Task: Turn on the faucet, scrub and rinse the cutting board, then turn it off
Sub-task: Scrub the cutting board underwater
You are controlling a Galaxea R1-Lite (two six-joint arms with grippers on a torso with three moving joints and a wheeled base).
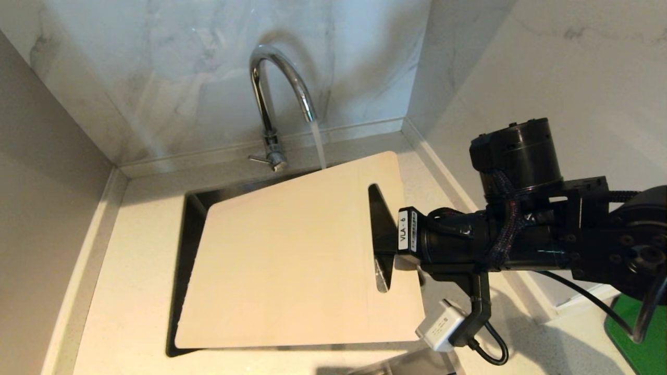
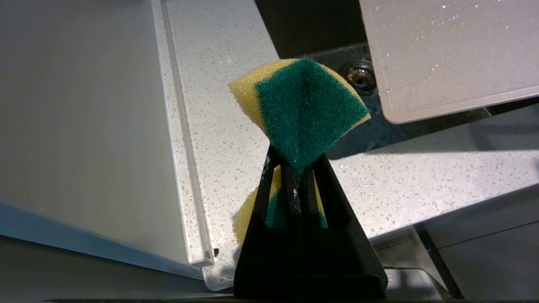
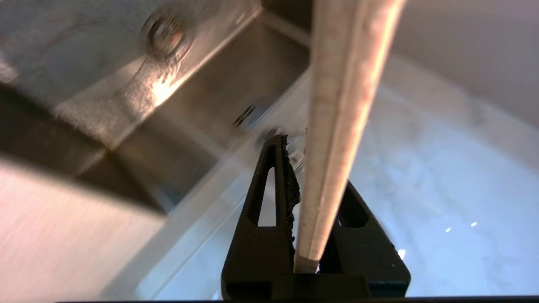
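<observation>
Over the sink (image 1: 183,271), we are pinching the cutting board (image 1: 292,260) in our right gripper (image 1: 383,245) under the running faucet (image 1: 271,99); our left gripper (image 2: 297,168) is clamping a sponge (image 2: 301,109).

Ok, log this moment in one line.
faucet running | right gripper holds cutting board over sink | left gripper holds sponge

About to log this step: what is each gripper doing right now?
Left gripper: shut on the sponge.
Right gripper: shut on the cutting board, by its handle slot.
</observation>
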